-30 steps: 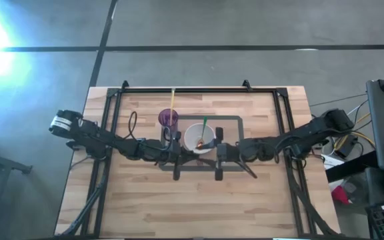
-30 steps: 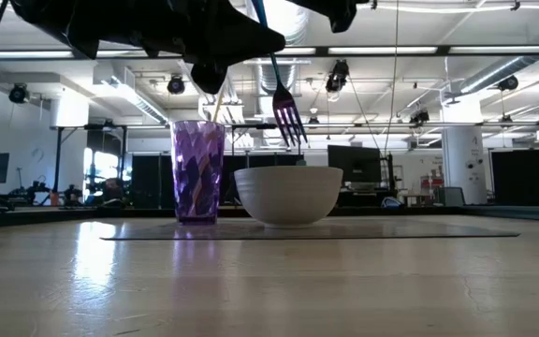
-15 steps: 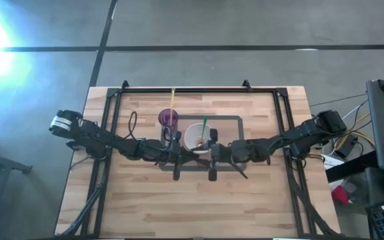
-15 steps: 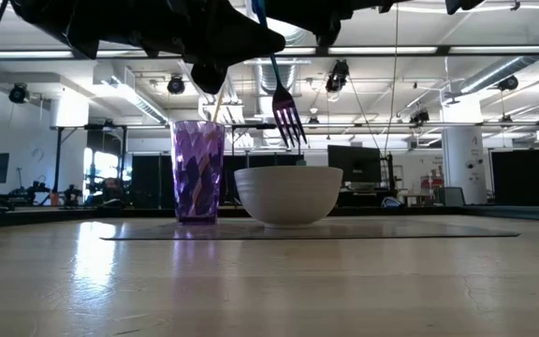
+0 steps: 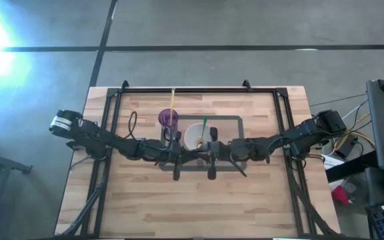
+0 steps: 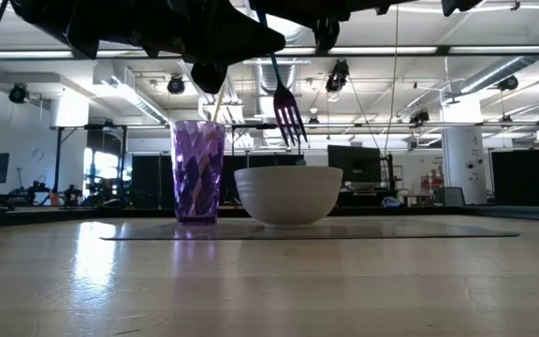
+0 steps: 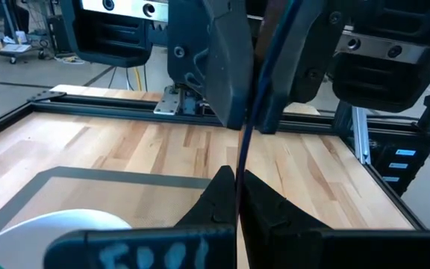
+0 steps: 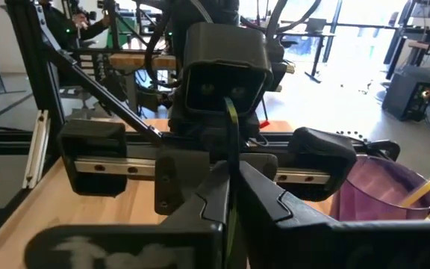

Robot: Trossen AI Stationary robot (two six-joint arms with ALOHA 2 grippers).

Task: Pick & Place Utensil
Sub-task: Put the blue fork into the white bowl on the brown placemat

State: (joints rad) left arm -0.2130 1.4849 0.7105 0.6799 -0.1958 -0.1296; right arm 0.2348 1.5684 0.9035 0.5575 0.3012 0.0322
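A fork with a thin teal handle hangs tines down [image 6: 289, 120] over the white bowl [image 6: 288, 195]. Its handle runs up into the dark grippers at the top of the low view. My left gripper [image 5: 189, 153] and my right gripper [image 5: 200, 153] face each other just near of the bowl [image 5: 187, 137]. Both are shut on the handle. The left wrist view shows the handle passing from my left gripper [image 7: 239, 179] to my right gripper [image 7: 258, 112]. A purple cup [image 5: 169, 119] stands left of the bowl. My left gripper pinches the fork's thin handle [image 7: 240, 168] between its two fingers, which lie level and come from the table's left. The fork hangs below with its tines down, clear of the bowl. My right gripper pinches the same handle [image 8: 231, 168] between its two fingers, level, from the table's right and head-on to the left gripper. Its hold lies farther along the handle than the left one.
The cup holds a yellow straw [image 5: 173, 100]. Cup and bowl stand on a dark-edged mat [image 5: 240, 120] at the table's middle. A thin green stick [image 5: 203, 128] shows at the bowl's far rim. A black frame [image 5: 179, 89] runs round the wooden table.
My right gripper has moved toward the table's left, up to the left gripper, and has shut on the fork's handle. The fork and my left gripper have stayed where they were.
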